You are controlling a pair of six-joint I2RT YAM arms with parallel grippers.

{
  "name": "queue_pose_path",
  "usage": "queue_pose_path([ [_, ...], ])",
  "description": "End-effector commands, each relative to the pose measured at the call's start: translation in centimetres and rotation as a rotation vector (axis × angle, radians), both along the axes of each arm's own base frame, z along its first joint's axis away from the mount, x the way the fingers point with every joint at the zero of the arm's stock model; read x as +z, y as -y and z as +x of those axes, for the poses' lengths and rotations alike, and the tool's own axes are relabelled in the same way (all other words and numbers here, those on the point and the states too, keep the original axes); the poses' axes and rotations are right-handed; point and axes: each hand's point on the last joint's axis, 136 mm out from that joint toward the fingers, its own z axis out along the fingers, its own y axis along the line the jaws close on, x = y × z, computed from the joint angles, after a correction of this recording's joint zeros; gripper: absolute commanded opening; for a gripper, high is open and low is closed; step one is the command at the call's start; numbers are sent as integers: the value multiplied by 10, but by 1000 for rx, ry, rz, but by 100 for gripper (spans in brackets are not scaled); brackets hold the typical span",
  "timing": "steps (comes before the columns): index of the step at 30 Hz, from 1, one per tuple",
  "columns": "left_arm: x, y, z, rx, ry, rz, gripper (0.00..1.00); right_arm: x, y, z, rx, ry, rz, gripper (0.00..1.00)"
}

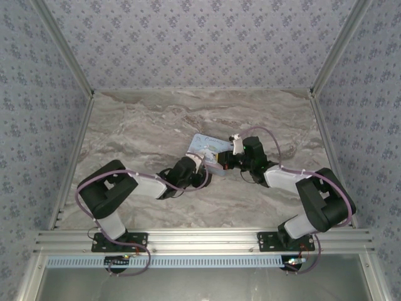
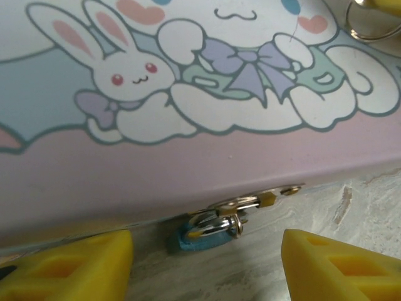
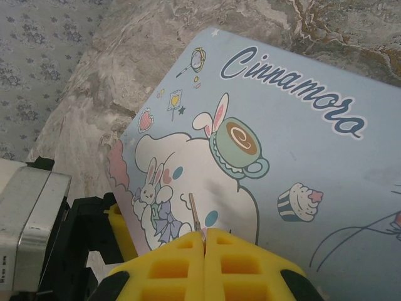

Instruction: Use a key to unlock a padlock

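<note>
We are looking into a robot test cell, a lab rig: a marble-patterned counter (image 1: 156, 119) boxed in by aluminium profile rails (image 1: 200, 238), flowered wallpaper panels (image 1: 200, 44) on three sides, and a cabled left arm (image 1: 109, 191) and right arm (image 1: 322, 200) bolted along the near rail.

teal padlock (image 2: 185, 241), light-blue tin (image 3: 301, 157) with white bunny print, grey marbled table (image 1: 144, 125), pale floral-patterned walls (image 1: 200, 37)

Before me, a light-blue cartoon-bunny tin (image 1: 205, 147) flat on my grey marbled tabletop (image 1: 144, 119), floral-papered walls (image 1: 188, 37) around.
</note>
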Motion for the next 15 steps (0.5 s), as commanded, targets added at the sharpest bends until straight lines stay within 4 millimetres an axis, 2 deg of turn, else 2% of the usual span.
queue_pose_path([
  [1, 4, 7, 8, 10, 28, 25, 62, -25, 6, -14, -3, -90, -63, 0],
  [15, -8, 12, 15, 31, -1, 107, 50, -22, 5, -13, 0, -80, -56, 0],
])
